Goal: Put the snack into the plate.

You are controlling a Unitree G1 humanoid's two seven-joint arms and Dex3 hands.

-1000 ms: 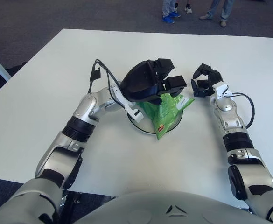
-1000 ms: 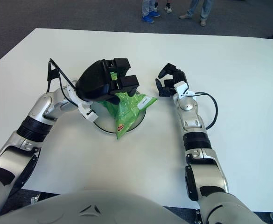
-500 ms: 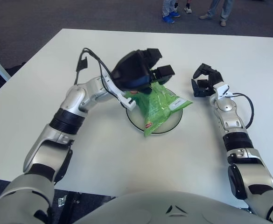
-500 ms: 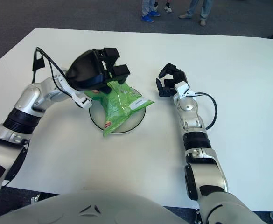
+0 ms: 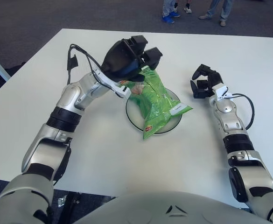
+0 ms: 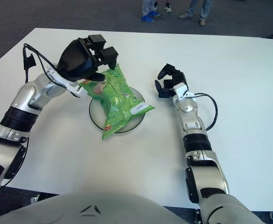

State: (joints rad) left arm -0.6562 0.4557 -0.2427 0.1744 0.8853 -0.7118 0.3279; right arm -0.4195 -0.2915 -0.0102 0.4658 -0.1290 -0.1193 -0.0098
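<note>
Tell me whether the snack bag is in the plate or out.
In: the green snack bag lies across the plate, one corner overhanging the near rim, left robot hand at its far end.

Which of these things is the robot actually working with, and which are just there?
In the job:
- green snack bag, lying across the plate
- plate
- left hand, at the bag's top end

Just there:
- right hand, idle, right of the plate
- white table
- people's feet beyond the table
</note>
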